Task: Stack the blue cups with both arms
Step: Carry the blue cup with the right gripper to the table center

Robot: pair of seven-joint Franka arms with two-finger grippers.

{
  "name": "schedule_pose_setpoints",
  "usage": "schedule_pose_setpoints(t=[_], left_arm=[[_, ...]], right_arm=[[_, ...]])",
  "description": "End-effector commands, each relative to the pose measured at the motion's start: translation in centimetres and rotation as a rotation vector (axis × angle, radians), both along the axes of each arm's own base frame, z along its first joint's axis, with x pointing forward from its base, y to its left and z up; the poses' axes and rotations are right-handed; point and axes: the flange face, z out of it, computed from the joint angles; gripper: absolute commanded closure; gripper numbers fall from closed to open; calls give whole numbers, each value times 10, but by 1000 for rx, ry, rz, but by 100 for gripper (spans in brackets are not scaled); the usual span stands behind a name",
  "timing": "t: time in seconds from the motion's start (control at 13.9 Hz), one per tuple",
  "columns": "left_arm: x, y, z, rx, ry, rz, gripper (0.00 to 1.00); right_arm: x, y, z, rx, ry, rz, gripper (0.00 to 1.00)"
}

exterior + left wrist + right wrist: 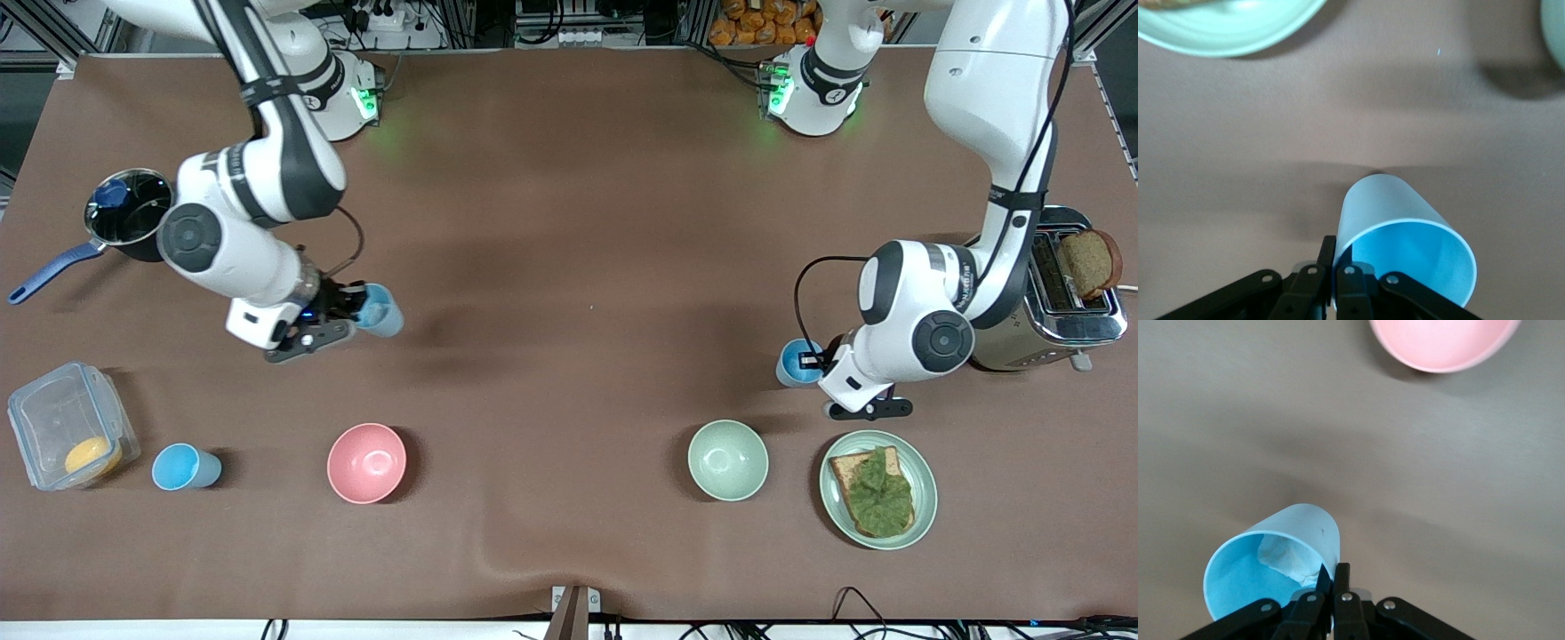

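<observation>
Fingers of the left gripper (1335, 280) pinch the rim of 1 blue cup (1405, 250) standing near the green bowl (727, 460). The right gripper (1332, 587) clamps a tilted second cup (1275, 563), lifted over the tablecloth (569, 222). A third cup (184, 467) stands beside the pink bowl (366, 462).

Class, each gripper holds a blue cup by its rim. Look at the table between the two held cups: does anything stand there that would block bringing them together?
Nothing visible does. The right gripper pinches one blue cup, the left gripper the other cup; only bare table lies between. The pink bowl and green bowl sit nearer the camera.
</observation>
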Motion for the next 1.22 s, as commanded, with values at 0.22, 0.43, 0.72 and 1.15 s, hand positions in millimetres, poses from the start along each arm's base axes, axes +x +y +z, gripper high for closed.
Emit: schedule_pose_setpoints(t=[0.22, 0.43, 0.72, 1.15], left_arm=[[6, -1, 29, -14, -38, 48, 100], [9, -1, 32, -15, -47, 52, 100], [9, -1, 33, -15, -49, 54, 100], [9, -14, 37, -13, -57, 86, 100]], right_arm=[[-28, 167, -29, -33, 4, -180, 100], [-52, 226, -53, -25, -28, -232, 100], [-65, 282, -76, -24, -27, -268, 100], [-76, 304, -112, 1, -12, -275, 100]])
